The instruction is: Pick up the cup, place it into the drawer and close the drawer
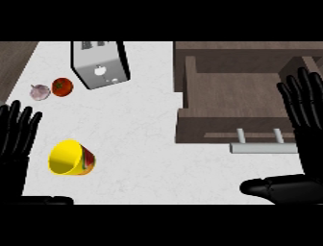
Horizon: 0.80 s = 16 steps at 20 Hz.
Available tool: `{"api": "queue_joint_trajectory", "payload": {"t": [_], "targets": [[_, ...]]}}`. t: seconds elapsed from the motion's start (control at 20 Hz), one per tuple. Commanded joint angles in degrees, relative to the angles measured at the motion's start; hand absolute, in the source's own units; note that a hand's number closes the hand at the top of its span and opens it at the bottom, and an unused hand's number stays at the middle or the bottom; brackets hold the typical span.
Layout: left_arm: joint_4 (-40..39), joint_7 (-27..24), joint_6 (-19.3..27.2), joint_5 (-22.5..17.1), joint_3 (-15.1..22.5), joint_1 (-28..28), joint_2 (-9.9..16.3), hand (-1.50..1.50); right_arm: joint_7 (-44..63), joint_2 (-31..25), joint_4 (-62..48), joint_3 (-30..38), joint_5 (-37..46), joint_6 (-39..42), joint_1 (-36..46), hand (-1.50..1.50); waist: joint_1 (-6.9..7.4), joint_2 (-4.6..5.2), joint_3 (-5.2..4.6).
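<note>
1. Cup (70, 157): a yellow cup with a patterned outer wall stands upright on the white tabletop (150, 144), mouth facing up. It sits just beside the left hand and touches neither hand.
2. Left hand (8, 139): open, fingers straight and pointing up the view, at the left edge. It holds nothing.
3. Right hand (313, 129): open, fingers straight, thumb spread toward the lower left. It shows over the right side of the drawer and holds nothing.
4. Drawer (228, 91): a brown wooden drawer stands pulled open at the upper right, with nothing visible inside. Its pale bar handle (264, 147) projects from the front panel toward the robot.
5. Bystanders: a metal toaster (99, 65), a tomato (63, 86) and a garlic bulb (40, 91) stand well apart from the drawer, above the cup.
6. Stage, as judged: the cup is not yet picked up, so every step remains.
7. Risks, as judged: because the cup stands upright, a touch from closing fingers could tip it over. The drawer's front wall could catch the cup on a low transfer. Closing the drawer with the right hand over it could trap the fingers.
</note>
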State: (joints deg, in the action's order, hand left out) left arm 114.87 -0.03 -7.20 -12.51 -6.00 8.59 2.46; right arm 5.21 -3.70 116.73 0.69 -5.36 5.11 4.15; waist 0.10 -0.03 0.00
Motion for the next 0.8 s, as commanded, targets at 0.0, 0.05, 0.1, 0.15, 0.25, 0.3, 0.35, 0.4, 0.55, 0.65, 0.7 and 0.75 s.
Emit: {"api": "queue_joint_trajectory", "payload": {"t": [0.0,0.05,0.1,0.15,0.25,0.3,0.35,0.4,0.55,0.65,0.7,0.75], "targets": [[-2.79,-2.62,0.87,3.17,1.41,2.07,-2.05,-1.50,2.51,-0.47,0.50,0.53,-1.20,0.13,1.96,-1.50,0.01,0.00,0.00],[-3.29,-1.89,-0.26,1.96,1.38,1.97,-1.48,-1.50,2.22,-2.58,-0.42,4.06,-2.47,0.83,3.88,-1.50,0.01,0.01,0.00],[-2.65,-2.09,-1.23,1.21,-1.11,3.08,0.35,-1.50,6.08,-0.81,5.60,0.45,-0.54,-1.21,1.01,-1.50,-0.04,-0.04,-0.01],[-9.17,-4.93,-1.02,2.51,-1.02,0.61,-0.37,-1.50,2.40,-0.26,2.41,-0.08,-0.67,0.29,-0.35,-1.50,-0.13,0.02,-0.01],[-7.76,-8.48,-1.96,3.81,-1.04,5.59,-0.81,-1.50,7.48,-1.25,4.42,1.84,-2.69,-0.99,3.00,-1.50,0.03,-0.03,-0.02],[-10.18,-6.08,-1.35,2.09,-3.55,0.78,0.88,-1.50,3.12,1.16,1.39,-2.12,1.88,-1.89,2.66,-1.50,0.01,0.02,-0.01],[-15.88,-11.20,-2.69,1.85,-4.90,0.85,0.69,-1.50,0.60,-0.65,-1.19,1.55,-0.54,0.23,1.71,-1.50,-0.06,0.06,-0.01],[-10.05,-6.53,0.66,3.83,-2.96,1.65,-0.55,-1.50,1.17,-0.95,1.10,1.59,-1.39,1.07,-0.26,-1.50,-0.05,0.00,0.01],[-20.82,-13.50,-2.68,3.21,-5.71,-1.15,1.31,-1.50,3.98,-1.72,0.70,3.46,-3.93,0.90,2.83,-1.50,-0.15,0.04,-0.01],[-19.01,-15.81,-4.60,3.19,-5.60,3.35,1.25,-1.50,6.15,-1.61,1.70,1.52,-1.91,0.18,3.74,-1.50,0.04,0.01,-0.01],[-22.76,-14.35,-3.30,3.39,-6.88,-1.51,2.54,-1.50,6.28,-3.65,1.50,5.70,-6.04,1.88,4.62,-1.50,-0.11,0.03,-0.01],[-21.65,-13.48,-3.82,3.15,-6.02,0.21,2.00,-1.50,1.18,-3.41,-2.71,5.91,-5.69,3.73,2.91,-1.50,-0.03,0.04,0.01]]}}
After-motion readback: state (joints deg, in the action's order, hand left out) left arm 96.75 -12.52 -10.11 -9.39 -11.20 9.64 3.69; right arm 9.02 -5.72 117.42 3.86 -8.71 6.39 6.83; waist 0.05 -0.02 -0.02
